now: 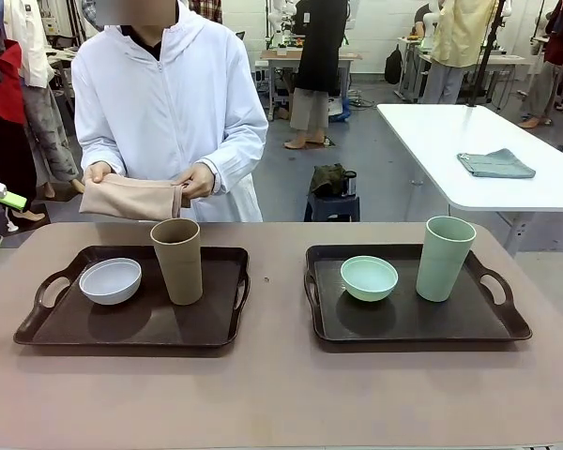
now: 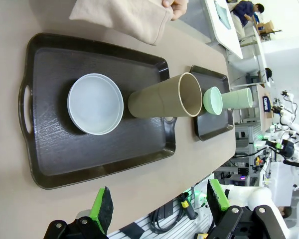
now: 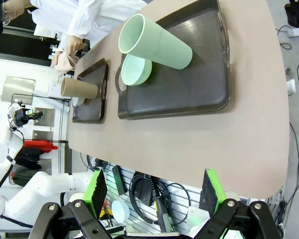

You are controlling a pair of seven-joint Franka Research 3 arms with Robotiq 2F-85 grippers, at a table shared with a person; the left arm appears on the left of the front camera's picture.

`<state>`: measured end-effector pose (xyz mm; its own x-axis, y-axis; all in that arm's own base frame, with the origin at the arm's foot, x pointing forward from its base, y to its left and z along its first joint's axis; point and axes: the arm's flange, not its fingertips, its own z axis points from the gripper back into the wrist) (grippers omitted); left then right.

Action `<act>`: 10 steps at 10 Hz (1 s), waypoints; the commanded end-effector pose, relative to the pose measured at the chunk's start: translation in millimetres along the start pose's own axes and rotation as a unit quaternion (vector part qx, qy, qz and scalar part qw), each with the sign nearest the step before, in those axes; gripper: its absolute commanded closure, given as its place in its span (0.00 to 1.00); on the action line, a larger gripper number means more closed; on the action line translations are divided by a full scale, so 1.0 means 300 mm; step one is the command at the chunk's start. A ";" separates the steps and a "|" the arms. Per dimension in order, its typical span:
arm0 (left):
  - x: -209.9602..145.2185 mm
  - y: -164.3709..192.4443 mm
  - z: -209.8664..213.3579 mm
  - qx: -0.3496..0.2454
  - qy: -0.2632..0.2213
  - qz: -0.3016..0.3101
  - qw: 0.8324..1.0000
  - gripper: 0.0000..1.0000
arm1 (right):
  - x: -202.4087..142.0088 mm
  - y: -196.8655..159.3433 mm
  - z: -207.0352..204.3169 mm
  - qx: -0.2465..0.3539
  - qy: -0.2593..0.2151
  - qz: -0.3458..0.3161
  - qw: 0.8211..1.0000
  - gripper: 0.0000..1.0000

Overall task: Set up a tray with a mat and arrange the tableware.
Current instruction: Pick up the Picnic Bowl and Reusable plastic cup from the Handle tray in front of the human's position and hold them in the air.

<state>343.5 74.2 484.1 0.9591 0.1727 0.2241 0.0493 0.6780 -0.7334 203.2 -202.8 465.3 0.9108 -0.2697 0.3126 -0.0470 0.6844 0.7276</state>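
Two dark brown trays lie on the table. The left tray point(image 1: 66, 323) point(image 2: 55, 159) carries a white bowl point(image 1: 110, 280) point(image 2: 95, 103) and a tall brown cup point(image 1: 177, 260) point(image 2: 164, 97). On the right tray point(image 1: 469, 323) point(image 3: 189, 94) stand a mint green bowl point(image 1: 369, 277) point(image 3: 136, 69) and a mint green cup point(image 1: 444, 258) point(image 3: 157, 42). Behind the left tray, a person in a white coat holds a folded beige mat point(image 1: 129, 198) point(image 2: 122, 17) in both hands. My left gripper point(image 2: 158, 205) hangs open at the table's left end, and my right gripper point(image 3: 154, 191) is open too, with nothing between the fingers.
The beige table point(image 1: 281, 394) has bare room between the trays and along its near edge. A white table point(image 1: 488, 150) with a folded grey cloth point(image 1: 495, 164) stands behind at the right. Cables and a power strip point(image 3: 154, 199) lie below the table's edge.
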 end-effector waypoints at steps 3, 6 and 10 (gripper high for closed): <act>-0.004 0.003 0.005 -0.010 -0.002 -0.009 1.000 0.00 | 0.005 -0.003 -0.001 0.014 -0.003 0.008 1.000 0.00; -0.004 0.003 0.005 -0.010 -0.002 -0.009 1.000 0.00 | 0.005 -0.003 -0.001 0.014 -0.003 0.008 1.000 0.00; -0.004 0.003 0.005 -0.010 -0.002 -0.009 1.000 0.00 | 0.000 0.000 0.000 0.000 0.000 0.000 1.000 0.00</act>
<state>343.5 74.1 484.1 0.9592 0.1724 0.2241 0.0495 0.6780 -0.7334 203.2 -202.7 465.5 0.9109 -0.2697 0.3122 -0.0457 0.6861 0.7260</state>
